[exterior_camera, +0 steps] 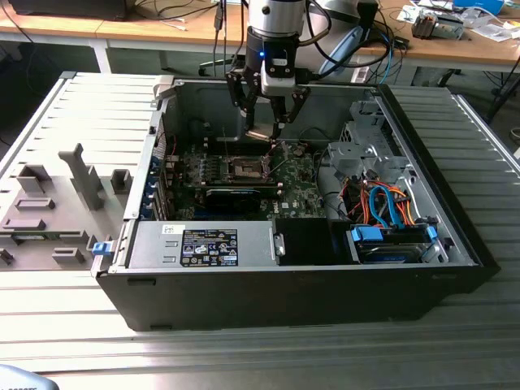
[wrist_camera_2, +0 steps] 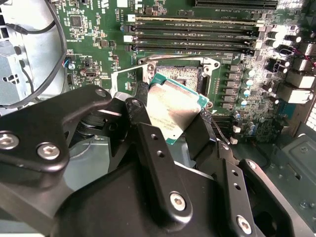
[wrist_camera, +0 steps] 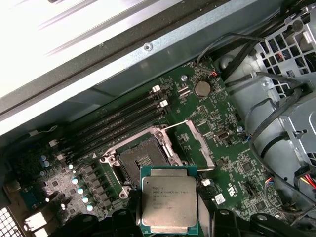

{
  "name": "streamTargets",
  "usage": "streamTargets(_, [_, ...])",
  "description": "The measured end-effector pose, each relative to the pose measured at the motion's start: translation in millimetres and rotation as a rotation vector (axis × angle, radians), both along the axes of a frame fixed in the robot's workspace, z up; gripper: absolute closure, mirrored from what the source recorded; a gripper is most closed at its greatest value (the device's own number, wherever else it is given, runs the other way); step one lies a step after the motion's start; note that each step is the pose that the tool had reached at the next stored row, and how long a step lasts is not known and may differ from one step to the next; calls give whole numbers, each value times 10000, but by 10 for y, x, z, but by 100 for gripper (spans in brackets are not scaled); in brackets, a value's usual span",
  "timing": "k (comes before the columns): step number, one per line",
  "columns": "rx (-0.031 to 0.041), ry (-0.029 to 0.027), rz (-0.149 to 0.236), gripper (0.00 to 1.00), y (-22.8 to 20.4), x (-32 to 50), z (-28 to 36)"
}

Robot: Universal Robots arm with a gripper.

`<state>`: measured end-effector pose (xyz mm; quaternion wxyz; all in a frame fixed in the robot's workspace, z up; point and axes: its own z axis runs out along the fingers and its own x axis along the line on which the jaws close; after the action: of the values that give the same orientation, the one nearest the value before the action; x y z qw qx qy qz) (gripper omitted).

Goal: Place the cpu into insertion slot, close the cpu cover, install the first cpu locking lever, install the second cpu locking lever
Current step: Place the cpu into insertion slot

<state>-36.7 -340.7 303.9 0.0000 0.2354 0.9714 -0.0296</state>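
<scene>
My gripper (exterior_camera: 266, 136) hangs inside the open computer case, just above the green motherboard. It is shut on the cpu (wrist_camera_2: 175, 106), a small square chip with a silver-grey top and a green edge, held tilted between two black fingers (wrist_camera_2: 140, 123). In the first wrist view the cpu (wrist_camera: 169, 200) sits just short of the insertion slot (wrist_camera: 143, 160), a dark square socket with a metal rim. This slot (wrist_camera_2: 185, 74) lies bare beyond the chip. The cpu cover (wrist_camera: 202, 148), a thin silvery frame, stands swung open beside the slot.
Long black memory slots (wrist_camera_2: 192, 34) run beside the socket. A metal drive cage with orange and blue cables (exterior_camera: 378, 175) fills the case's side at the exterior view's right. The power supply (exterior_camera: 203, 244) sits at the front. Grey fixtures (exterior_camera: 49, 211) stand on the table.
</scene>
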Motion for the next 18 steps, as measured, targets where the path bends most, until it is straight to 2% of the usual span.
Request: streamTargets(18, [-110,0,-125,45,0,0,0])
